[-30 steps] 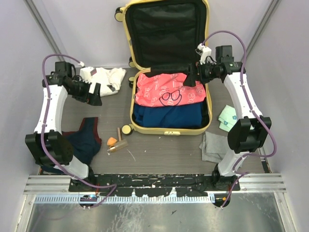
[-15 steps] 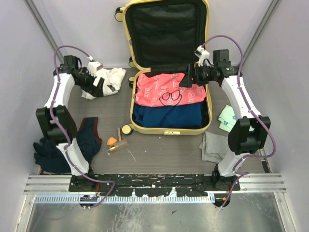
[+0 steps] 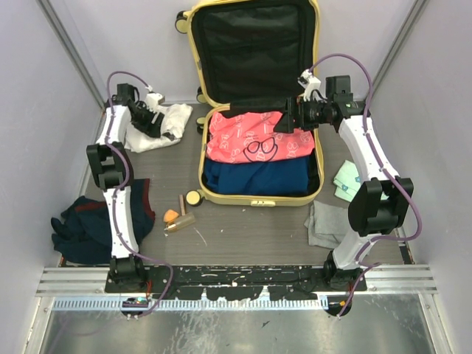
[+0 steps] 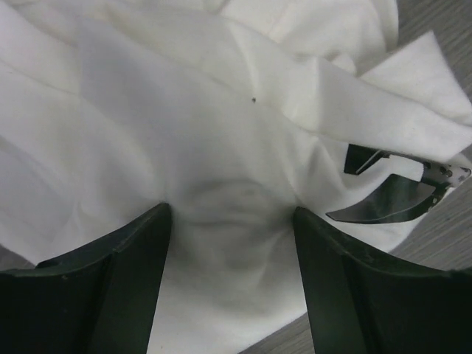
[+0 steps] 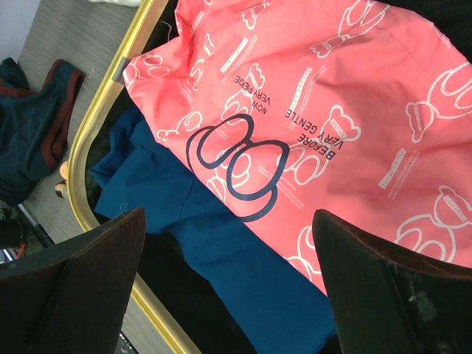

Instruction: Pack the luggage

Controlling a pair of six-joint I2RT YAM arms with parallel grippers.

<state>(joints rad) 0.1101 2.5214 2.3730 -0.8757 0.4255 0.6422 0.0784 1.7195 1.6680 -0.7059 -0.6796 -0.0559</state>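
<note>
The pale-yellow luggage (image 3: 198, 88) lies open, its black-lined lid leaning against the back wall. In its base lie a pink printed shirt (image 3: 254, 136) and a blue garment (image 3: 254, 175); both also show in the right wrist view, pink shirt (image 5: 317, 110), blue garment (image 5: 236, 258). My left gripper (image 3: 156, 125) is open, its fingers pressed down on either side of a fold of the white garment (image 4: 221, 147) left of the luggage. My right gripper (image 3: 284, 122) is open and empty, hovering above the pink shirt.
A dark navy garment with red trim (image 3: 88, 225) lies at front left. Small items, an orange piece (image 3: 171, 216) among them, sit before the luggage. A mint cloth (image 3: 346, 179) and a grey cloth (image 3: 327, 223) lie at right.
My left arm swung back and right onto the white garment, lowering its open fingers around it. The right gripper shifted slightly left over the pink shirt, then held still.
</note>
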